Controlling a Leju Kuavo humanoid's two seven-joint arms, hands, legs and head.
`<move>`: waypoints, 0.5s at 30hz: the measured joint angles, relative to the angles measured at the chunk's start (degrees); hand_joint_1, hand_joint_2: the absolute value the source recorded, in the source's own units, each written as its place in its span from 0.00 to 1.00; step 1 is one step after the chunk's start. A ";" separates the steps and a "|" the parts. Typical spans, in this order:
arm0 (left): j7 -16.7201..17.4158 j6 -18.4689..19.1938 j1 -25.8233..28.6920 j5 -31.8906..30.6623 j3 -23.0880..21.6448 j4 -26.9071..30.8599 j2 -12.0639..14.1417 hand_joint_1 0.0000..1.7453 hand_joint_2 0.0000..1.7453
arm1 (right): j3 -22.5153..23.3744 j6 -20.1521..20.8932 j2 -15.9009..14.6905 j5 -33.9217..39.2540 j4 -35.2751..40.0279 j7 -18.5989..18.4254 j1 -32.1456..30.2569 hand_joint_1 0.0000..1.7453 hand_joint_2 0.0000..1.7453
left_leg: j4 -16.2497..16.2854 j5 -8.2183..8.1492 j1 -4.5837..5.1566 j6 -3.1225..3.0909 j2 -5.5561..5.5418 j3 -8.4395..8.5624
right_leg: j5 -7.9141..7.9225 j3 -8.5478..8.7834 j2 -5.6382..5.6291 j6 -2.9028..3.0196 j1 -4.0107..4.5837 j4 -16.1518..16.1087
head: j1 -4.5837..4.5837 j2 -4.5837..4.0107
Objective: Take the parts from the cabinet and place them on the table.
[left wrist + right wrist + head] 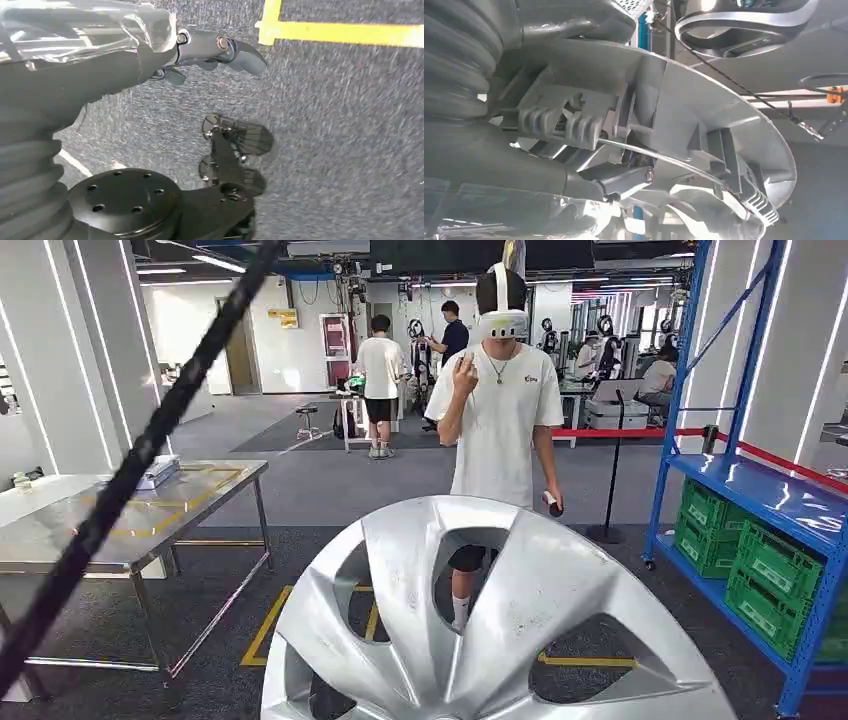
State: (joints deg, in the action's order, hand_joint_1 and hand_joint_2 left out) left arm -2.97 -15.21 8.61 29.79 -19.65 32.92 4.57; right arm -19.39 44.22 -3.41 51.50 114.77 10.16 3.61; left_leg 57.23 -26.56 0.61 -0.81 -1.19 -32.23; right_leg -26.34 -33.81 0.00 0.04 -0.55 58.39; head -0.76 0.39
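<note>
1. Holding up a silver wheel cover point(500, 630) low and centre in my head view, its spoked face is turning toward me, standing roughly upright on edge. Being round, it is showing no long axis that I can name.
2. Gripping that cover from behind with my right hand point(589, 165), I am seeing its grey ribbed back, clips and wire retaining ring close up in my right wrist view; my thumb and darker fingers are clamping on its rim and inner ribs.
3. Hanging down at my side, my left hand point(200, 55) is pointing at the grey carpet; its fingers are lying loosely apart and holding nothing.
4. Standing on my right, a blue rack point(760, 490) is carrying green crates point(750, 560) on its lower level; what is lying in them I cannot tell.
5. Sitting on my left, a steel table point(120, 530) marked with yellow tape is bearing a small pale box point(158, 472) near its far edge, well apart from the cover.
6. Facing me just beyond the cover, a person in a white shirt point(500, 410) is wearing a headset, raising one hand and holding a controller in the other.
7. Crossing my head view on the left, a dark cable point(130, 465) is slanting diagonally.
</note>
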 joint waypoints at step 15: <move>1.16 0.57 0.67 -3.50 3.74 1.68 -0.57 0.00 1.00 | 0.02 0.02 0.20 -1.14 0.02 0.88 0.15 1.00 1.00 | 0.42 -0.37 0.43 -0.23 4.30 -0.96 | -0.43 0.76 4.47 0.79 0.38 -0.37 | -0.31 0.00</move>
State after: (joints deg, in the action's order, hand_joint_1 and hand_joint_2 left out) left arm -1.81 -14.64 9.28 26.29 -15.91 34.60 4.00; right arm -19.37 44.24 -3.21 50.36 114.79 11.04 3.75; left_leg 57.65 -26.93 1.04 -1.04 3.11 -33.19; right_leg -26.76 -33.05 4.47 0.82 -0.17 58.02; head -1.07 0.39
